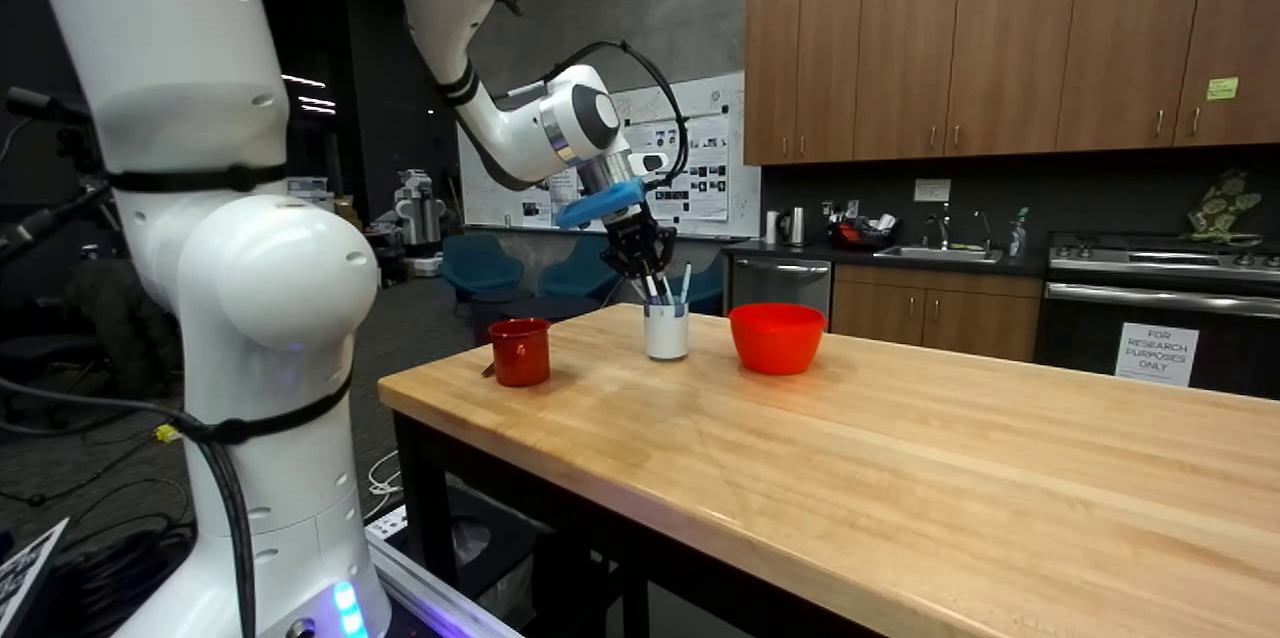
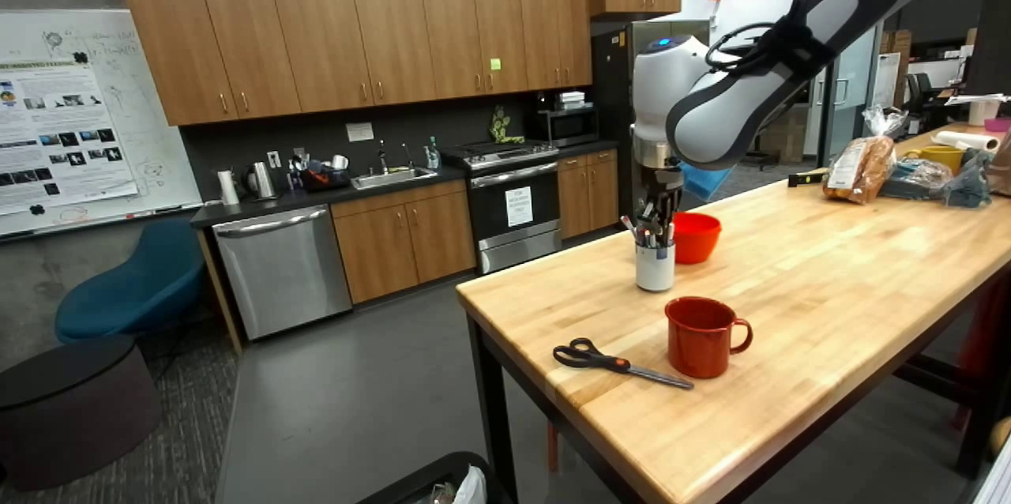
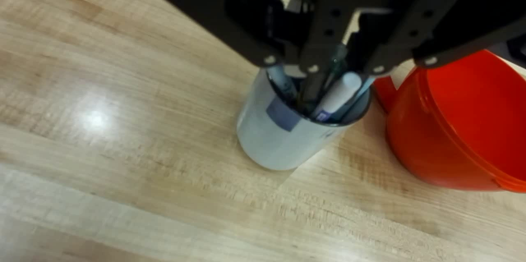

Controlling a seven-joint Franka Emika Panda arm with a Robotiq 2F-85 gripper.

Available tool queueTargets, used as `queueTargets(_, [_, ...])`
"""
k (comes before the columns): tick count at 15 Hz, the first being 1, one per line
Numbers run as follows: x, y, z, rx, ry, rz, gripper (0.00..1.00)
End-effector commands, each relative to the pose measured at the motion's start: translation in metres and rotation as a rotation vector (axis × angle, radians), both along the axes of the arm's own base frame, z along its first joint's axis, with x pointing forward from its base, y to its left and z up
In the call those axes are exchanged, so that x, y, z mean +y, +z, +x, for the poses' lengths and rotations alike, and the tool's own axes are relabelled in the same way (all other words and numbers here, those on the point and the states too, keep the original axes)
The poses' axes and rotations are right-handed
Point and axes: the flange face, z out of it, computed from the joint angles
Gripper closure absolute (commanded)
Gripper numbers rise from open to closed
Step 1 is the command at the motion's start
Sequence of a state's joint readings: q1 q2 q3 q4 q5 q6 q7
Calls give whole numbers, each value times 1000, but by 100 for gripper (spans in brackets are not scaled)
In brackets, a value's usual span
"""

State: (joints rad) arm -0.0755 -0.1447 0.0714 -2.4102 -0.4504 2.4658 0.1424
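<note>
In the wrist view, two dark fingers (image 3: 316, 46) are seen near each other at the mouth of a white cup (image 3: 271, 139), among the pens (image 3: 339, 93) kept in it; whether a pen is clasped cannot be told, as the tips are partly hidden. The pens are judged to be reached, while none is seen lifted clear of the cup. At least three pens are counted, others being lost in shadow. One red-orange bowl (image 3: 423, 143) is shown near the cup. In an exterior view, the one cup is seen upright on the wooden counter (image 1: 900, 438), between the bowl and one red mug (image 1: 521, 358), well apart from the mug. In an exterior view, one pair of scissors (image 2: 612, 362) is seen lying just beside the mug, and one bagged loaf (image 2: 857, 171) is placed farther along the counter.
</note>
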Motion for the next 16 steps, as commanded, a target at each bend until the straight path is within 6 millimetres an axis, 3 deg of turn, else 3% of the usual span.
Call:
queueTargets(1, [4,17,-21,6,11,12,96])
queueTargets(12, [11,108,-67,-105,-6,49,96])
queueTargets(16, [26,142,-100,-111,19,121,96])
